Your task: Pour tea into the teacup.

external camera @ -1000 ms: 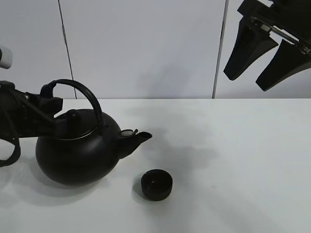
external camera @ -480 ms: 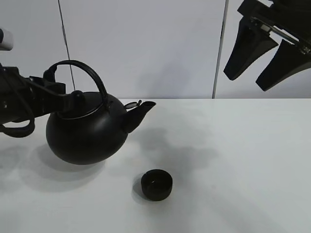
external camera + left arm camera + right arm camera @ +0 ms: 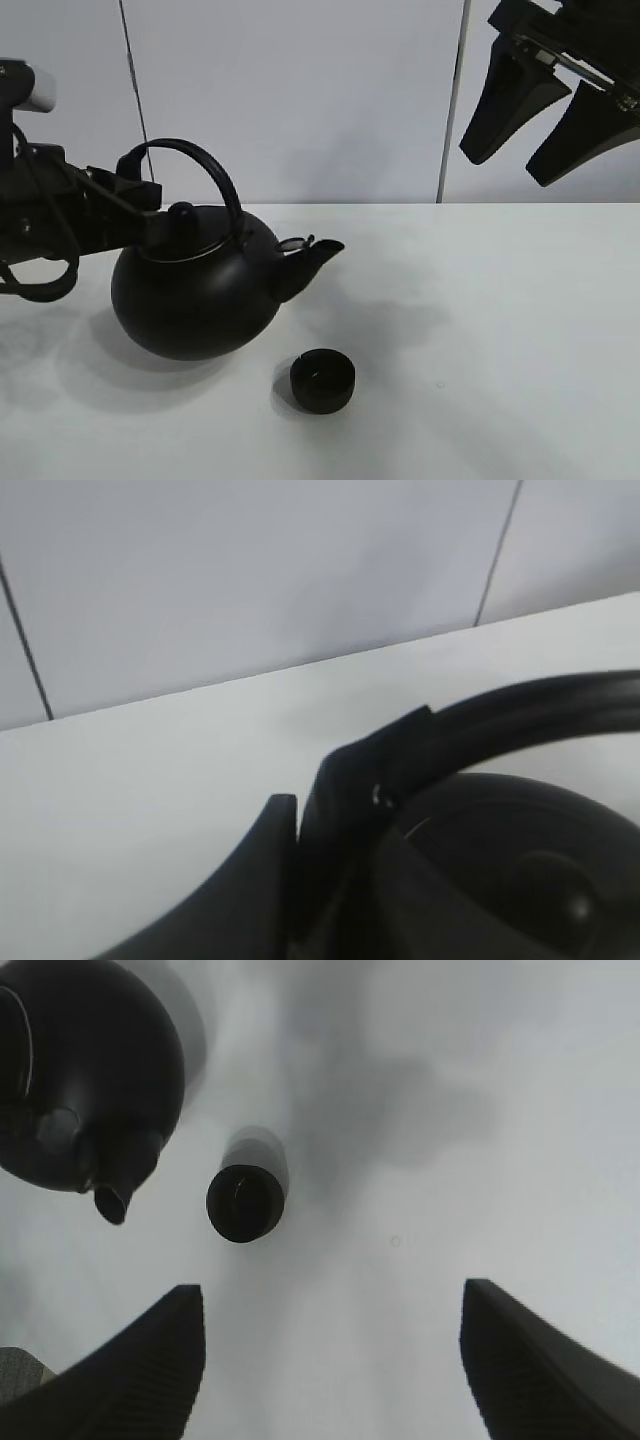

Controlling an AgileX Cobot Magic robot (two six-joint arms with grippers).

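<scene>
1. the teacup [image 3: 322, 381] stands upright and alone on the white table [image 3: 500, 330], in the front middle of the exterior view. nothing touches it.
2. the left gripper [image 3: 135, 187] is clamped narrow on the rear foot of the arched handle [image 3: 205, 165] of the black kettle [image 3: 195, 300]. the left wrist view shows its fingers wrapped around that handle.
3. the kettle sits level with its lid on. judging by the offset shadow it looks carried just above the table, but i cannot tell for sure whether its base touches.
4. the relation that matters: the spout [image 3: 318, 258] points toward the right of the exterior view, and the cup lies lower and nearer the camera than the spout tip. the two are close but apart; the right wrist view shows bare table between them.
5. the line from handle to spout passes behind the cup, not over it. my judgement is that the spout mouth must come forward over the cup's rim before any tilt, or the tea will land on the table.
6. the right gripper [image 3: 512, 165] hangs high on the right, fingers spread wide and holding nothing, well apart from the cup. the left arm is the nearer one and has the pour.
</scene>
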